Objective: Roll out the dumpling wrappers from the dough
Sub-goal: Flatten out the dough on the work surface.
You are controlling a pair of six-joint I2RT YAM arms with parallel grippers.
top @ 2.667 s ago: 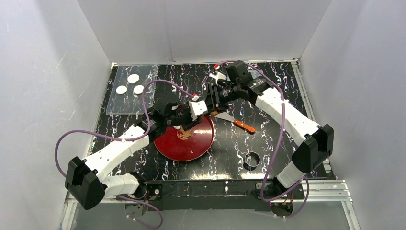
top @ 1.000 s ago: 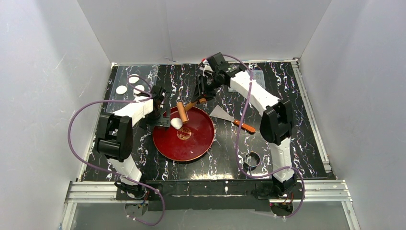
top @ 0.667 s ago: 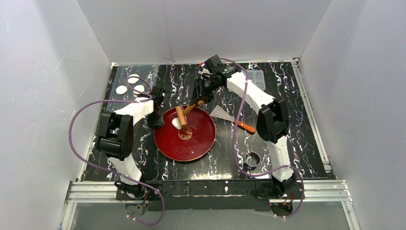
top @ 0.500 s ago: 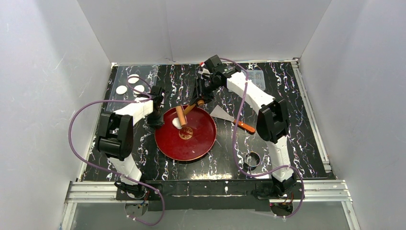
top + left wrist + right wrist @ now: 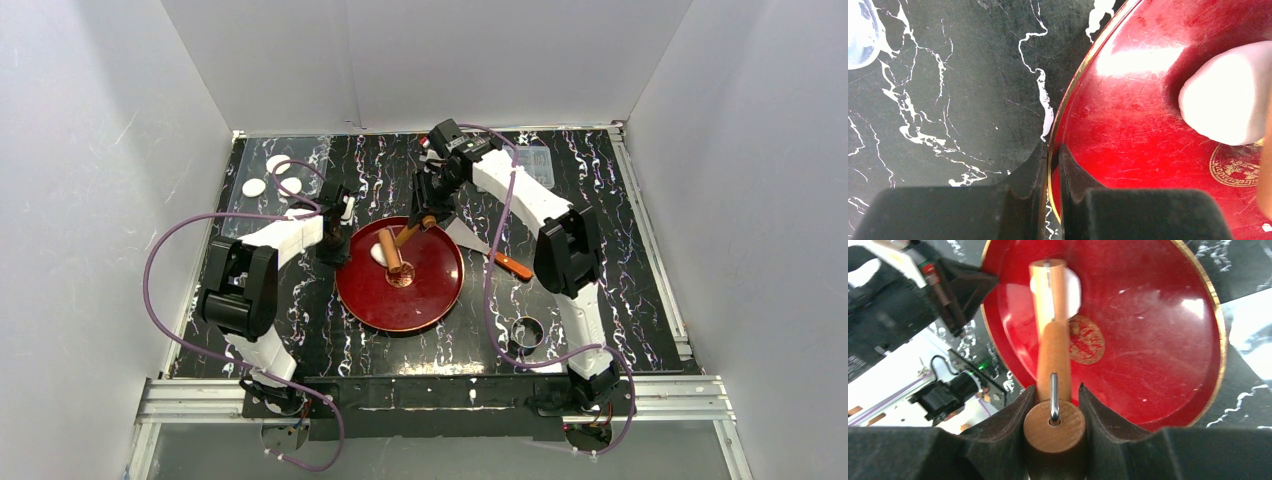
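The dough is a soft white lump on the far left part of the red plate. My right gripper is shut on the handle of a wooden rolling pin, whose roller lies across the dough. In the right wrist view the pin covers most of the dough. My left gripper is shut on the plate's left rim; in the left wrist view its jaws pinch the gold rim, with the dough to the right. Three round wrappers lie at the far left.
The wrappers sit on a clear tray. A scraper with an orange handle lies right of the plate. A metal ring cutter stands at the near right. A clear container is at the far right of the mat.
The plate has slid to the right with my left gripper on its rim. The rolling pin has moved down and right over the dough, which is still a thick lump.
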